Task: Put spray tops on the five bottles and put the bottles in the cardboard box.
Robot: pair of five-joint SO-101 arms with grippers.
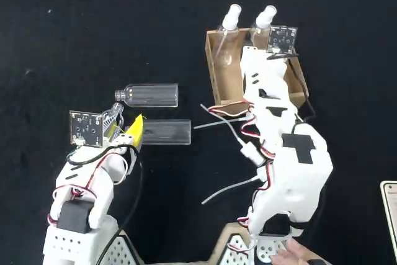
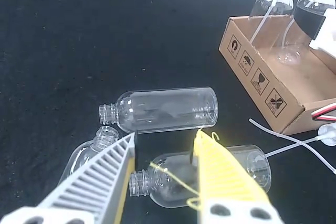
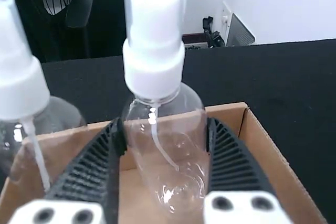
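The right gripper (image 3: 164, 129) is holding its fingers clamped on a capped bottle (image 3: 163, 161) that is standing at the far end of the cardboard box (image 3: 252, 124). A 2nd capped bottle (image 3: 18, 87) is leaning just beside it. From above, the right arm (image 1: 279, 128) is covering the box's near half for me. On the tabletop (image 1: 74, 41), loose spray tops (image 1: 218, 122) are lying between the box and 3 uncapped bottles. The left gripper (image 2: 167, 139) is hovering with its fingers apart over 1 (image 2: 210, 174), and another (image 2: 165, 109) is lying just beyond it. My left wrist view is showing the 3rd (image 2: 86, 153) beside the grey finger, while from above the gripper is mostly hiding it.
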